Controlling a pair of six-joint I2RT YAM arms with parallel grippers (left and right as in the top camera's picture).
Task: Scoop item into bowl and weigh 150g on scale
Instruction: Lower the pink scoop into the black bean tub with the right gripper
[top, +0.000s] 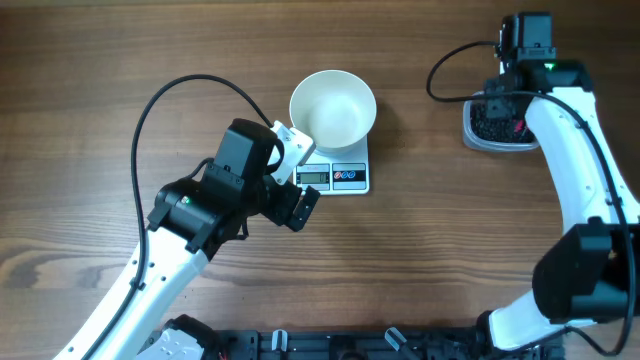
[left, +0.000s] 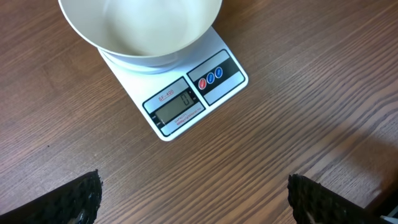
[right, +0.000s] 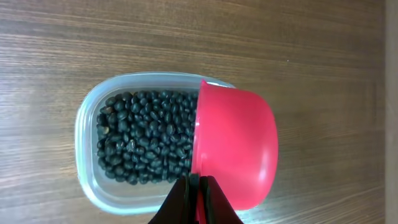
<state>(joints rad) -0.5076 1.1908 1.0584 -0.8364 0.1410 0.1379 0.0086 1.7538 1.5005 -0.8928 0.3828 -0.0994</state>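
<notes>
On the scale (top: 336, 177), the white bowl (top: 333, 106) sits empty; black beans (right: 143, 140) lie in the tub (right: 83, 124). Right gripper (right: 199, 199) clamps the red scoop (right: 235, 149); left gripper (left: 196, 202) stands released.

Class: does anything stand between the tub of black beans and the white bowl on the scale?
Nothing on the table: bare wood separates the beans from the bowl. Only a black cable loops beside the tub.

We see the round white glossy bowl (top: 333, 105) on the small white rectangular scale (top: 345, 177), approx. mid brown wooden table (top: 430, 260). Well apart to the right: clear rounded plastic tub (top: 470, 130) w/ small black beans (right: 143, 137) in it, pink plastic scoop (right: 236, 146) over one end.
</notes>
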